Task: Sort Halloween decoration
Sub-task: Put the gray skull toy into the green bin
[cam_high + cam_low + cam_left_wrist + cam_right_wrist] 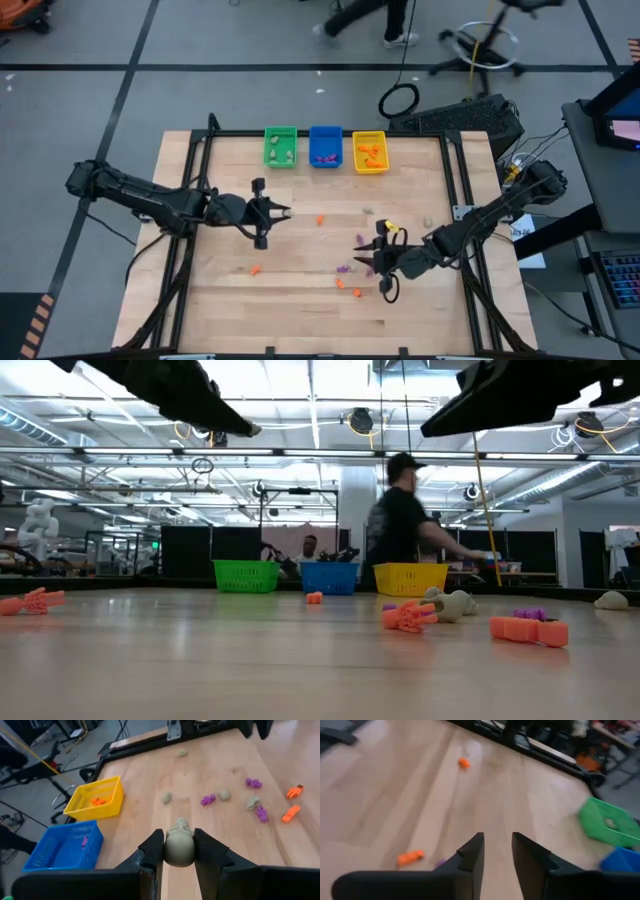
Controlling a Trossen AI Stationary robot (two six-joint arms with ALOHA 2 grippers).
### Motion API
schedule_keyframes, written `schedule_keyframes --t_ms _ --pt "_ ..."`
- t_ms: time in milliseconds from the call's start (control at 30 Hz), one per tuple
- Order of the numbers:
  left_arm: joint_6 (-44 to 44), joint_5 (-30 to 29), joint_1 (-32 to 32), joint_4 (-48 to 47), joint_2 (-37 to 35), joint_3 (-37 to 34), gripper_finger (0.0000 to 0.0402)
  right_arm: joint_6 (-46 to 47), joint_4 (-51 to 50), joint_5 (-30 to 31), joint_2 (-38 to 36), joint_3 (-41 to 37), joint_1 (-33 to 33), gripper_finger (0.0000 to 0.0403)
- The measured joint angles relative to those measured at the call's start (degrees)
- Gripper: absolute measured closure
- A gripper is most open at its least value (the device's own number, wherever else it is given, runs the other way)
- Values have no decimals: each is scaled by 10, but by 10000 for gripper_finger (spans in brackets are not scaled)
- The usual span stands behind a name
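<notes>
The left gripper [179,851] pinches a pale skull trinket [179,845] that could slip out mid-carry. The right gripper's [497,851] fingers stand apart, empty, at five o'clock on the counter [300,300].

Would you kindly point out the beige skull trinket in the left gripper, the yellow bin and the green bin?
beige skull trinket [179,849], left wrist view, its rounded front.
yellow bin [369,163], high view, its near wall.
green bin [280,159], high view, its near wall.
</notes>
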Motion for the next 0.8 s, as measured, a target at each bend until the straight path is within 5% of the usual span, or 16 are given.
schedule_keyframes --t_ms 333,800 --pt "97 6 0 37 0 -1 325 -25 31 -47 0 0 -11 343" --pt "552 -29 0 44 0 -1 318 -27 31 -47 0 0 -11 344"
